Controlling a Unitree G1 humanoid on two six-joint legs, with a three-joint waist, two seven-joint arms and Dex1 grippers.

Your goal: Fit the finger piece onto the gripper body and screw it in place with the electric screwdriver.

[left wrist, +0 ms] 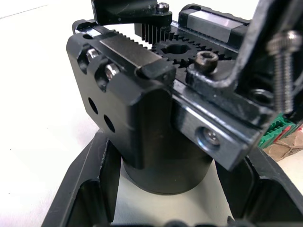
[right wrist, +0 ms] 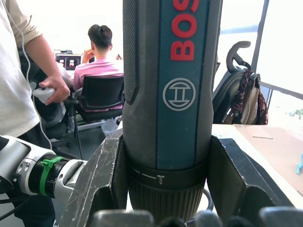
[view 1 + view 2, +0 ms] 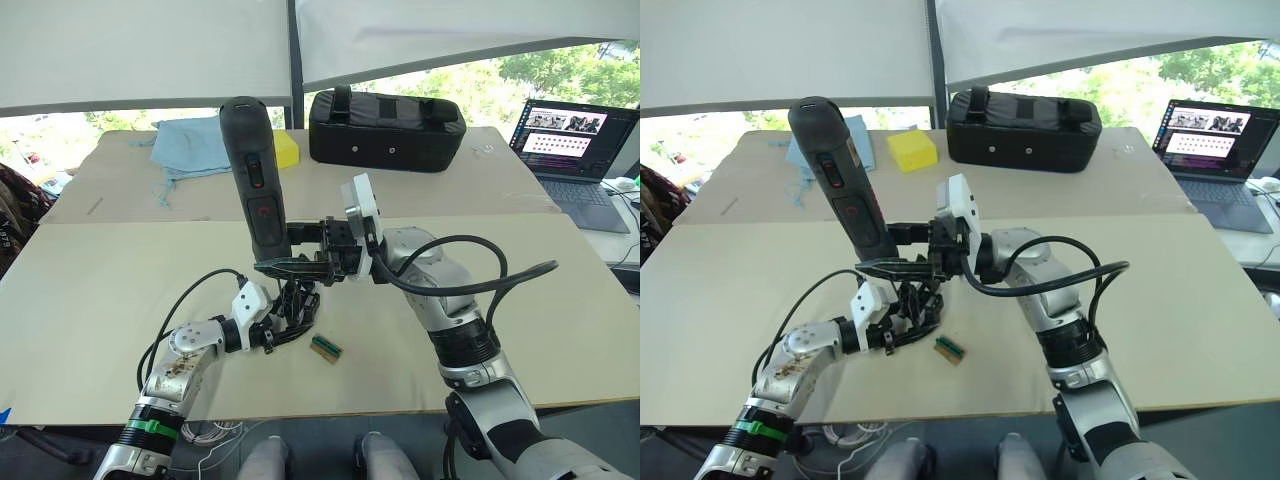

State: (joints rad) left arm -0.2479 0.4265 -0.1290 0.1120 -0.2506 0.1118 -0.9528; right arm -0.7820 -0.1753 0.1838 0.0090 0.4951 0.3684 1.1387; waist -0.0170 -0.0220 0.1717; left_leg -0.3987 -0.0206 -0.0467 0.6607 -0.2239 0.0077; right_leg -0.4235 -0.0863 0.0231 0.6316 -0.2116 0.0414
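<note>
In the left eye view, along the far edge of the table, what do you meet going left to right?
Blue cloth → yellow block → black zipped bag → laptop.

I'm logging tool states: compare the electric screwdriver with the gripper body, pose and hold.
The electric screwdriver stands tall and nearly upright above the table, clamped in the right gripper; the gripper body sits low on its round base on the table, held by the left gripper. The screwdriver is a long cylinder with red buttons; the body is a squat toothed block. Both are dark.
</note>
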